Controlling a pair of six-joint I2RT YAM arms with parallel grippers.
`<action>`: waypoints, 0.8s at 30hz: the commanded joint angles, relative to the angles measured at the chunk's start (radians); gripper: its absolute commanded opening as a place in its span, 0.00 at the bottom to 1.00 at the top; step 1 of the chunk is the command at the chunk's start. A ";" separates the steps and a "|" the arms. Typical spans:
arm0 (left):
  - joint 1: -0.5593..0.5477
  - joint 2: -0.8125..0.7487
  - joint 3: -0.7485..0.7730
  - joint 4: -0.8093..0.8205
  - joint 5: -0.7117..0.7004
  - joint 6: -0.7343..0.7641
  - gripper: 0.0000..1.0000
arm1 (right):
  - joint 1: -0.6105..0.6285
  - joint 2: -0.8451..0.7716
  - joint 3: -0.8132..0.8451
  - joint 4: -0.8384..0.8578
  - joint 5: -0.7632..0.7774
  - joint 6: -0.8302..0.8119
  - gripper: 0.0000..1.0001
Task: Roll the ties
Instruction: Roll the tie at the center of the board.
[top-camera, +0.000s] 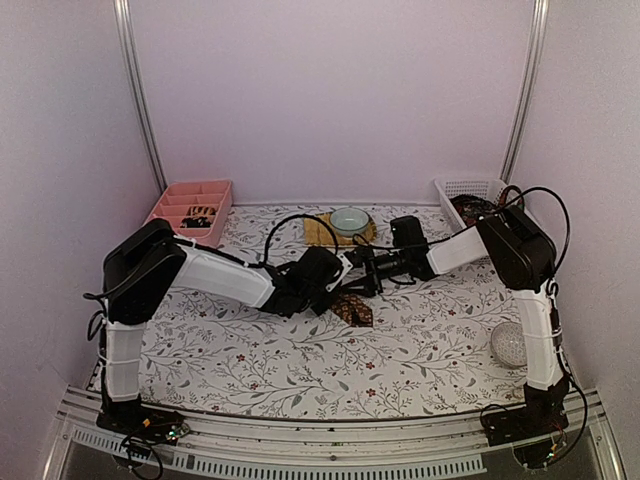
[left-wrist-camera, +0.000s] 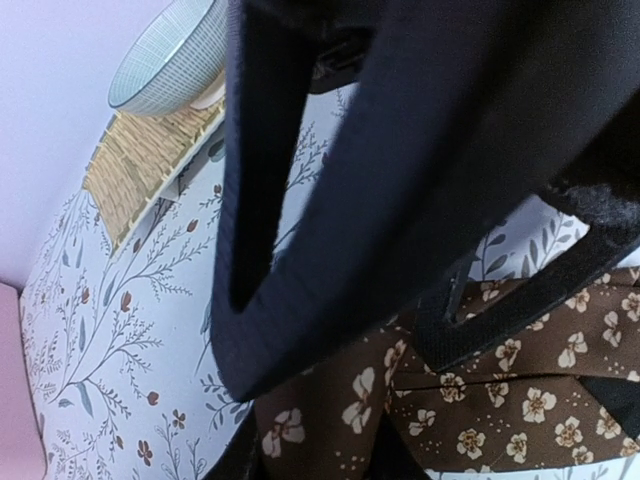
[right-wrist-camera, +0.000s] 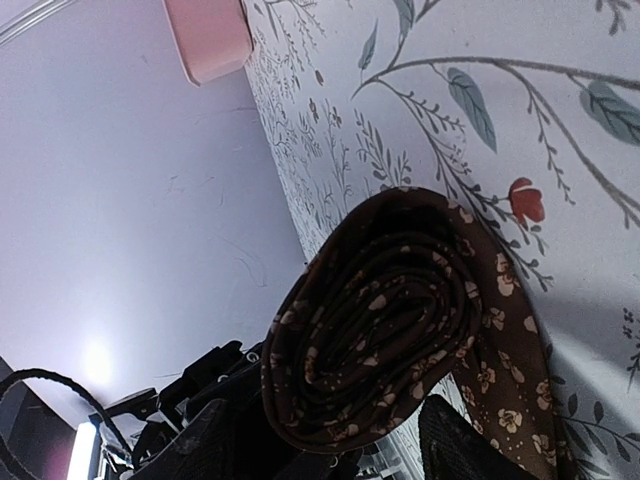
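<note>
A dark brown tie with small pale flowers is held over the middle of the floral tablecloth, where both arms meet. The right wrist view shows its rolled end as a tight spiral. My right gripper is closing on that roll, one finger on each side. In the left wrist view the loose flat tail of the tie runs between my left gripper's fingers, which are partly open. The right gripper's black fingers fill most of that view. Seen from above, the left gripper and the right gripper nearly touch.
A pink divided tray at the back left holds a small roll. A white basket at the back right holds dark fabric. A pale bowl sits on a woven mat behind the grippers. A whitish ball lies near the right arm.
</note>
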 joint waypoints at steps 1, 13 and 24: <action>-0.023 0.028 -0.009 0.027 -0.038 0.036 0.22 | 0.007 0.107 -0.025 0.134 -0.026 0.079 0.62; -0.041 0.049 0.016 0.012 -0.069 0.064 0.24 | 0.040 0.129 -0.029 0.069 -0.009 0.040 0.54; -0.031 -0.013 -0.005 -0.029 0.034 0.007 0.66 | 0.040 0.128 -0.038 0.012 0.024 -0.012 0.37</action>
